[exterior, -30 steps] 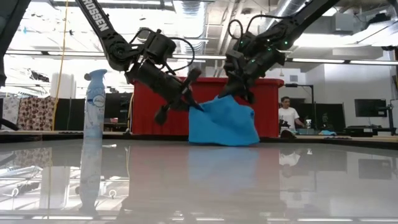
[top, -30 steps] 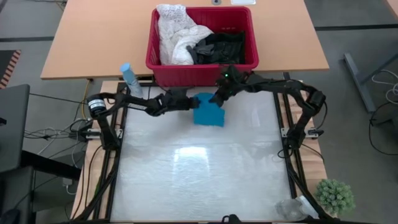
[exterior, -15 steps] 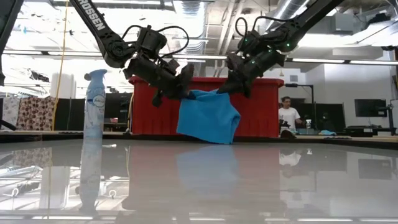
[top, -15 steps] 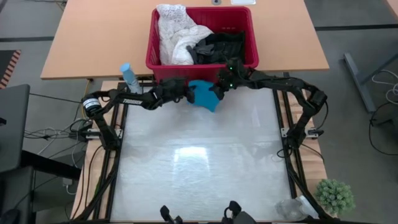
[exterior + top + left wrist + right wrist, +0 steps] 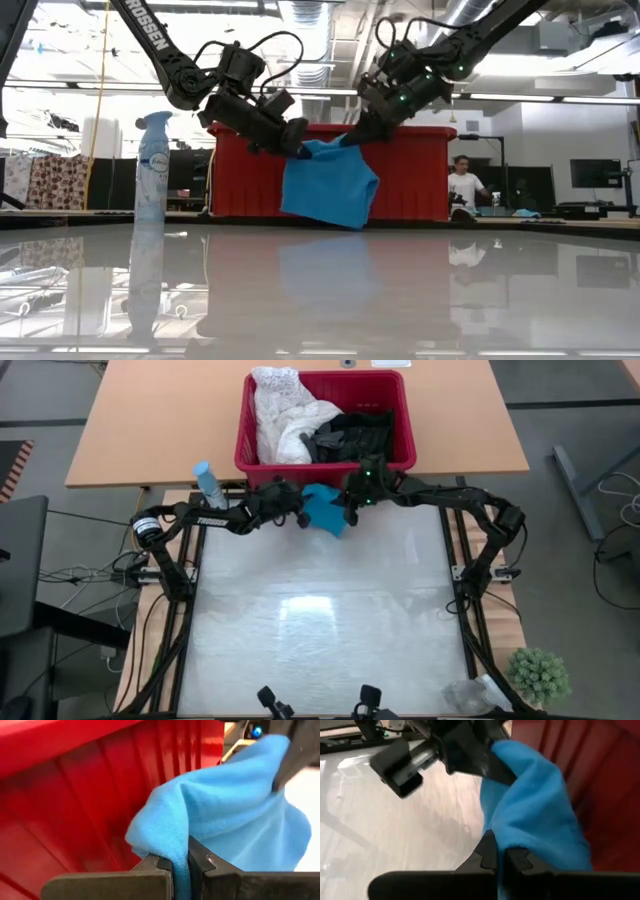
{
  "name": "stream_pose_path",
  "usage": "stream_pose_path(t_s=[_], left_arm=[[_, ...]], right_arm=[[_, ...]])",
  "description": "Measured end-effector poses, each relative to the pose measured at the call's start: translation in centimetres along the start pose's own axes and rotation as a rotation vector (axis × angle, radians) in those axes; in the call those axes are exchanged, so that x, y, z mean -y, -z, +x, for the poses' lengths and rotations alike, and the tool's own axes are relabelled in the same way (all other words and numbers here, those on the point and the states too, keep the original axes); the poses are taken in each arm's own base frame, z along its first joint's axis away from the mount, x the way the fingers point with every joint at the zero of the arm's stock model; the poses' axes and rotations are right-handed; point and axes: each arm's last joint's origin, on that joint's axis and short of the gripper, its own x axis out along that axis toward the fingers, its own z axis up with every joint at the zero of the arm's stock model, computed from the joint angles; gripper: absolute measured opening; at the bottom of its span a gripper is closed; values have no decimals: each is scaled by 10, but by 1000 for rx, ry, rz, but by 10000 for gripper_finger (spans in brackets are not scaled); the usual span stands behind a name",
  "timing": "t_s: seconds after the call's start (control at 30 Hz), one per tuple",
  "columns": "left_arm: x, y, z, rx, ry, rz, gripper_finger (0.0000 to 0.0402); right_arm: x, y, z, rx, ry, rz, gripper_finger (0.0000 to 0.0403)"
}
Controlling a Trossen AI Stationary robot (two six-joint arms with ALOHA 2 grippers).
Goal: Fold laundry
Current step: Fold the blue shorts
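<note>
The left gripper (image 5: 297, 143) and right gripper (image 5: 345, 138) are each clamped on the teal garment (image 5: 328, 186), held aloft before the basket (image 5: 325, 470). No fold is made; white (image 5: 279, 410) and black (image 5: 352, 435) laundry remains basketed.

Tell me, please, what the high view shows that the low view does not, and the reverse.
Only the high view shows inside the red basket: a white lacy garment and black garments, plus a small green plant at the table's corner.

Only the low view shows the teal garment hanging clear above the table, and a person in the room behind.

Both show the left tool and right tool shut on the teal garment's top edge, and the spray bottle.
</note>
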Motion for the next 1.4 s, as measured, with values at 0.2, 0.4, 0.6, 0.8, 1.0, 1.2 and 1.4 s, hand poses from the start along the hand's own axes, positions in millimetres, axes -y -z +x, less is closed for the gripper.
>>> stream_pose_path(t_s=[0.2, 0.4, 0.6, 0.8, 1.0, 1.2, 1.4], left_arm=[[-3, -3, 0, 30, -11, 100, 0], [0, -5, 0, 59, 19, 241, 0], [17, -5, -2, 57, 88, 405, 0], [40, 4, -5, -23, 211, 520, 0], [41, -2, -6, 9, 96, 654, 0], [35, -10, -5, 31, -51, 772, 0], [54, -14, -9, 53, -43, 819, 0]], right_arm=[[5, 3, -1, -34, 88, -34, 24], [-8, 3, 4, -80, 102, -181, 24], [-42, 5, 13, -153, 28, -289, 24], [-72, 5, 19, -188, -24, -301, 24], [-65, 8, 17, -266, 122, -384, 24], [-62, 8, 16, -328, 265, -489, 24], [-91, 5, 15, -363, 251, -650, 24]])
